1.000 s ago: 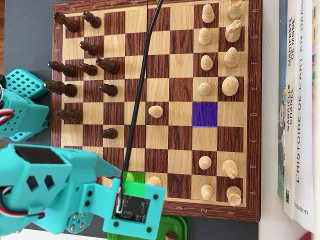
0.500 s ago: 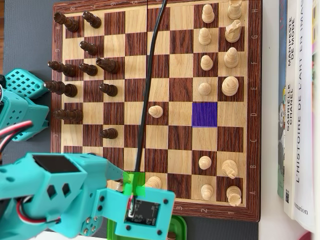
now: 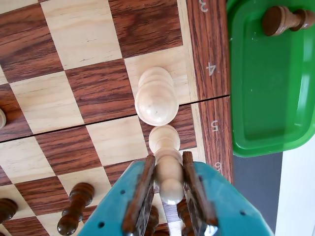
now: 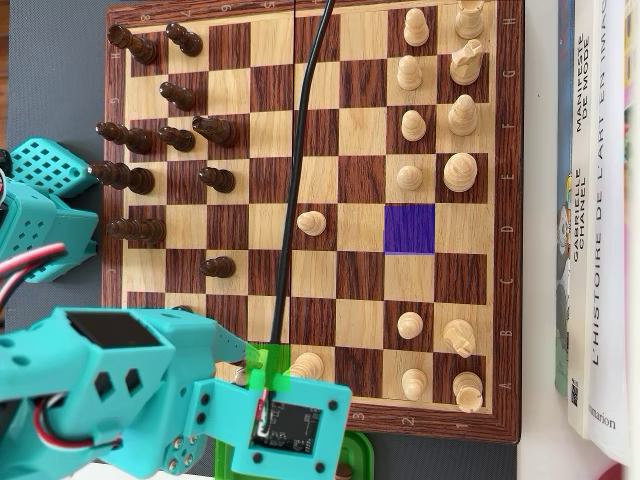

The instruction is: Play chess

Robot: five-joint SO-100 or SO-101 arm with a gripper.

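Wrist view shows the tool (image 3: 168, 184) clamped on a pale chess piece (image 3: 167, 164) beside a light pawn (image 3: 156, 97).

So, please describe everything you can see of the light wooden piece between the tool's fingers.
The pale turned-wood chess piece has a rounded head, a narrow neck and a wider body, smooth and unpainted. In the wrist view it sits between the teal tool's two brown-padded fingers, which press both of its sides. It is over the wooden chessboard's edge rows, beside the numbered border. A larger pale round-headed piece stands just ahead. Its base is hidden.
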